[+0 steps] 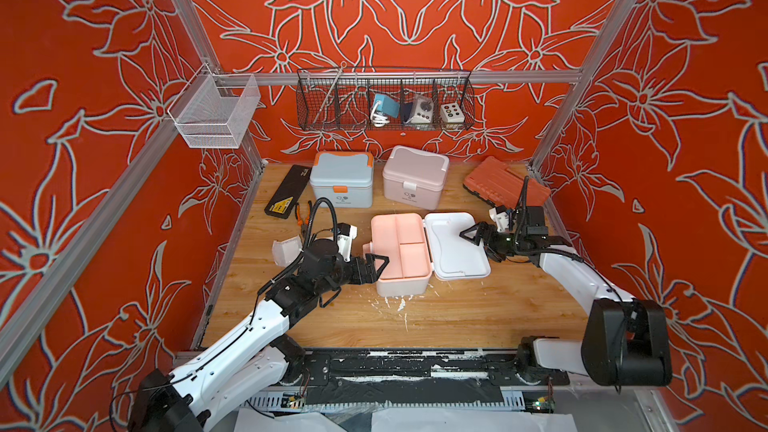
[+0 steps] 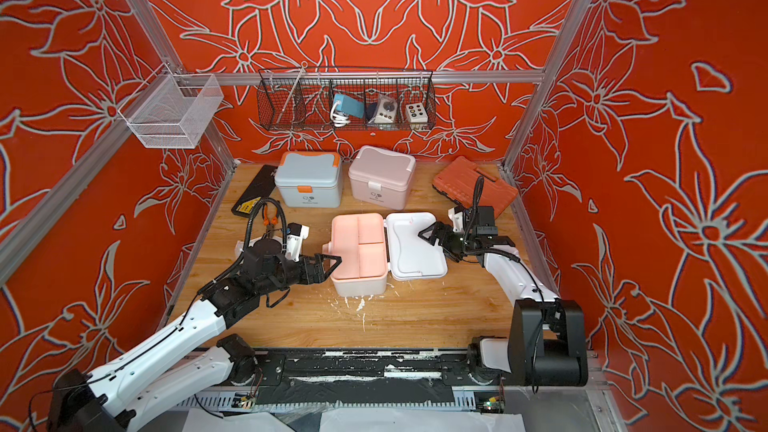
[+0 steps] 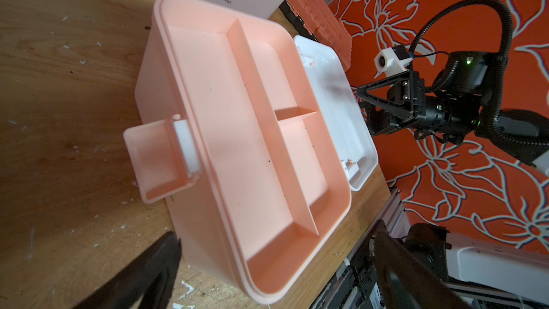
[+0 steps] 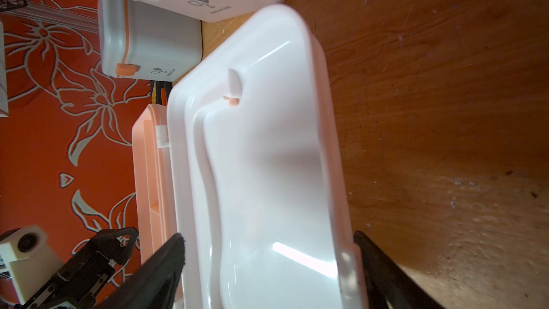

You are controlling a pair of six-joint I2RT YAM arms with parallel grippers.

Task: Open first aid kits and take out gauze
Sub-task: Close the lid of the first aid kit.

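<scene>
So, the white-and-peach box (image 1: 401, 286) is found wide open right in front of the left gripper (image 1: 379, 270). That gripper's jaws are spread and nothing is pinched. The flipped-out latch (image 3: 157, 156) is seen just off its tips, though whether the box is actually touched can't be told. A peach tray (image 1: 397, 238), split into three sections, is seated in the top of the box, so what's underneath is hidden.

The lid (image 1: 455, 261) is swung open level with the rim, on the far side of the box from that gripper. It sits right under the right gripper (image 1: 478, 246), which is also held spread with nothing in it.

The grey box (image 1: 341, 178) with orange trim and the pink box (image 1: 415, 176) are parked shut, side by side, further out beyond both grippers.
</scene>
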